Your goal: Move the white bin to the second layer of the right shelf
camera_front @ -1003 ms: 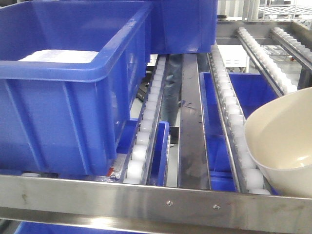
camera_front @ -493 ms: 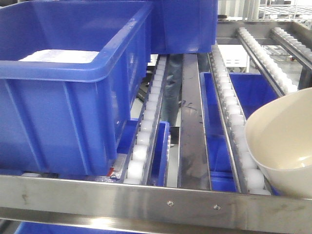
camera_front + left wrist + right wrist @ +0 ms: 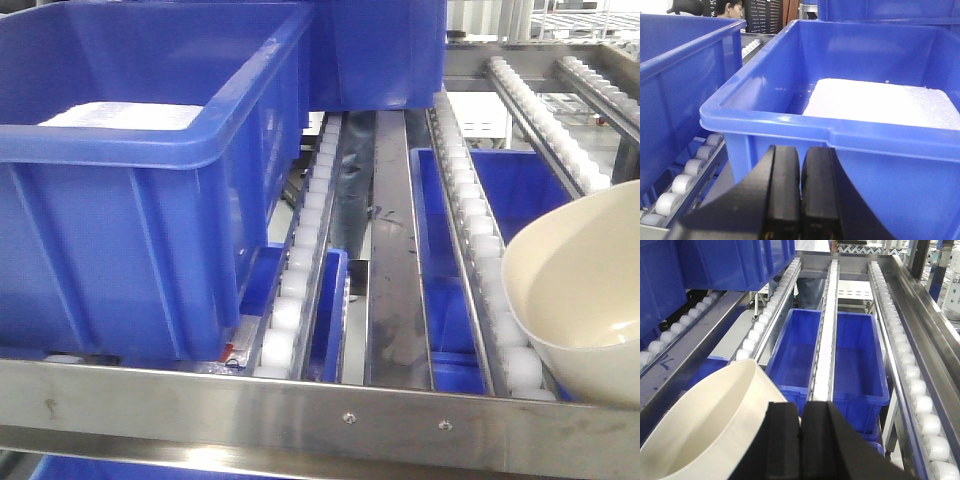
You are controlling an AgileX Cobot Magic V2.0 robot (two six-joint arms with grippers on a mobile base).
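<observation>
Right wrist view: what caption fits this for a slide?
Black right gripper shut on glossy cream-white plastic bin's rim above white roller tracks.

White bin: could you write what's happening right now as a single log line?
white bin: tilted, over roller tracks | right gripper: jaws shut on bin rim | left gripper: jaws shut, empty, facing blue crate

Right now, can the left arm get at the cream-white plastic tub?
Probably not directly. The left pincer, shut and empty, faces the big blue plastic crate, with the cream-white plastic tub at the far right, tilted over the roller tracks.
</observation>
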